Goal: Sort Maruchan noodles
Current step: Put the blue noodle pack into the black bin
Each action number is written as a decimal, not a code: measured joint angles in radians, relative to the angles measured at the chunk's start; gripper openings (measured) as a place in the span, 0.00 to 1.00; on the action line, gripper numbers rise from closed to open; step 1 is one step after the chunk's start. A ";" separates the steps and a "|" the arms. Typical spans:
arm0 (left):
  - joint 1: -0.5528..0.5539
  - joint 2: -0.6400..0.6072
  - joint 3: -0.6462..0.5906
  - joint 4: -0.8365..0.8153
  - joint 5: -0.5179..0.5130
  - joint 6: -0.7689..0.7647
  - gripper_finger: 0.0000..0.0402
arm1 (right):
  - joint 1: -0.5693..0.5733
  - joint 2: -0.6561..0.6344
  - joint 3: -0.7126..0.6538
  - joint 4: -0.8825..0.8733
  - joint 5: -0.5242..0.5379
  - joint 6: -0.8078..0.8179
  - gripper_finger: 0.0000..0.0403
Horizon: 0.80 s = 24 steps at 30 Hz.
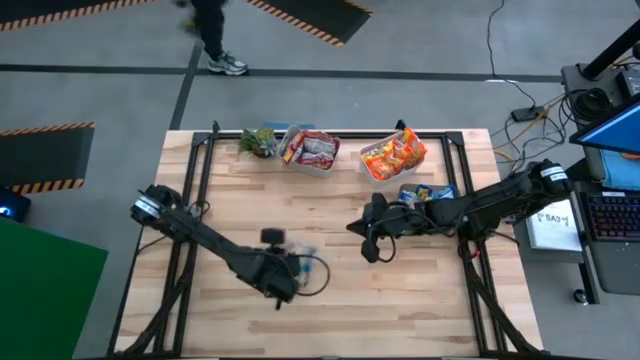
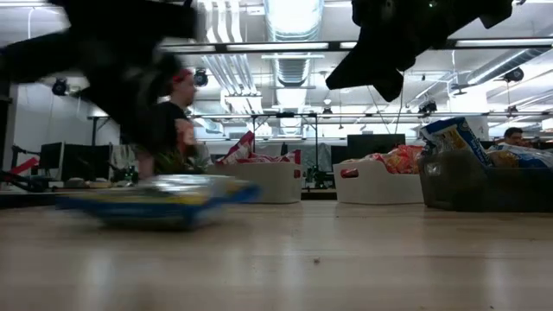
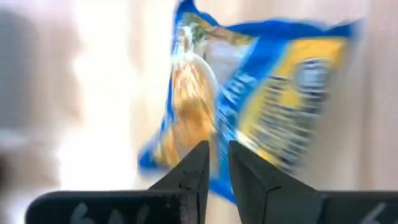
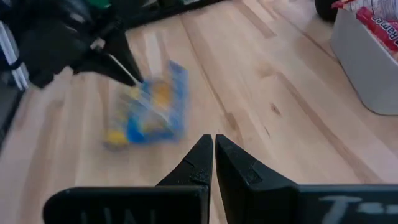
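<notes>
A blue-yellow Maruchan noodle packet (image 1: 300,252) (image 2: 160,200) (image 4: 152,109) is low over the wooden table, left of centre, and shows blurred. My left gripper (image 1: 288,264) (image 3: 219,155) stands over its near end with only a thin gap between the fingers, which are closed on the packet. My right gripper (image 1: 368,238) (image 4: 213,142) is shut on nothing and hangs above the table right of centre, pointing toward the packet. My left gripper pinches the packet's edge (image 3: 219,134) between its two fingertips, coming steeply from above. The rest of the packet (image 3: 267,87) spreads out beyond the fingers. Whether it is lifted clear or still drags on the table, I cannot tell.
At the far edge stand a white tub of pink-red packets (image 1: 312,152) and a white tub of orange packets (image 1: 392,160), with a small green plant (image 1: 260,142) to their left. A dark grey tub with blue packets (image 1: 428,193) lies under my right arm. A person (image 1: 215,40) walks beyond the table.
</notes>
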 joint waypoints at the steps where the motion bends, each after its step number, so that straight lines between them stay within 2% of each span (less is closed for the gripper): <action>1: 0.006 -0.002 0.027 0.002 -0.060 0.035 0.10 | 0.000 0.000 0.000 0.003 0.001 0.023 0.02; 4: 0.022 -0.003 0.079 0.006 -0.128 0.120 0.10 | -0.002 0.000 0.000 0.000 0.025 0.126 0.03; 9: 0.043 -0.004 0.073 0.084 -0.133 0.238 0.10 | -0.013 0.013 0.000 -0.015 0.026 0.212 0.11; 17: 0.124 -0.004 -0.082 0.457 -0.132 0.442 0.10 | -0.091 0.089 0.000 -0.023 0.024 0.360 0.43; 24: 0.207 -0.004 -0.210 0.710 -0.100 0.492 0.10 | -0.165 0.194 0.006 -0.023 -0.032 0.431 0.66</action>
